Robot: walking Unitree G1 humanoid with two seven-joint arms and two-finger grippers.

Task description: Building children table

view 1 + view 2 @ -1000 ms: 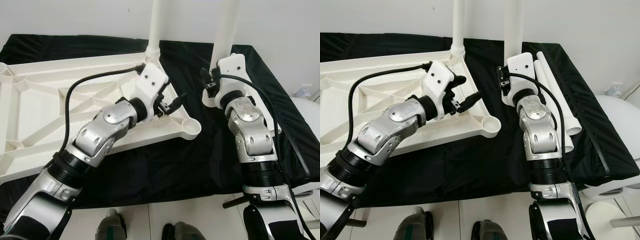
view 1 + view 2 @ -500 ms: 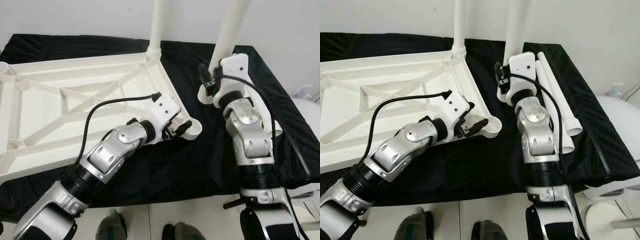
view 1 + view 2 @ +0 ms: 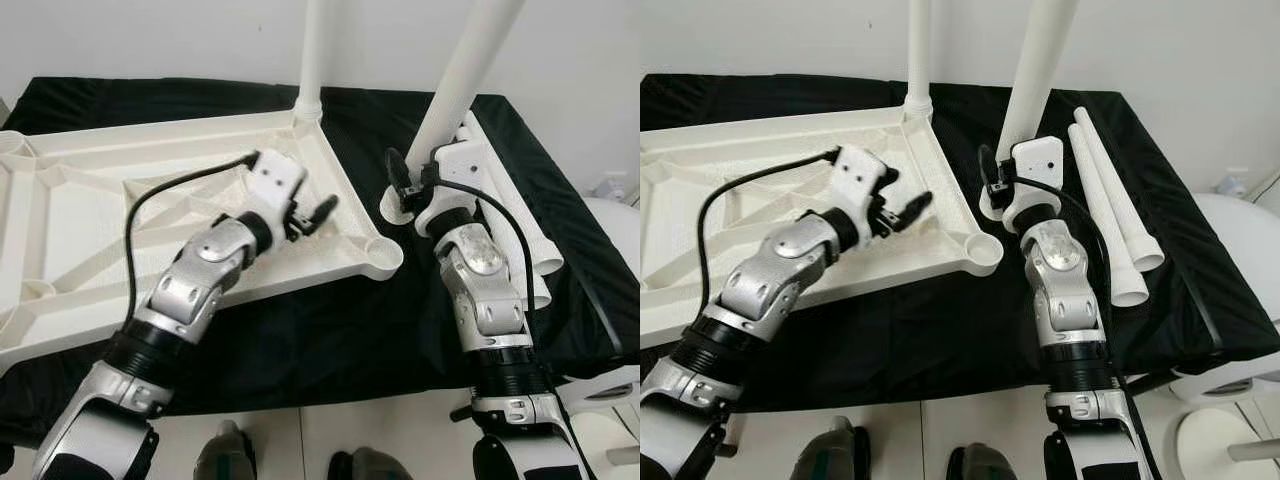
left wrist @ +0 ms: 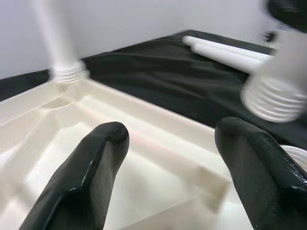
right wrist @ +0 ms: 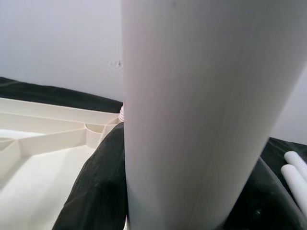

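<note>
white ribbed tabletop (image 3: 150, 200) upside down, one leg (image 3: 312, 60) upright.

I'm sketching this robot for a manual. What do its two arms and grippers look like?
Both arms are jointed silver metal shells with black ribbed collars between segments. Each ends in a white boxy wrist housing, with a black cable looping back from it along the arm. The left gripper has two long, rounded, glossy black fingers. The right gripper is built the same, black against its white housing.
</note>
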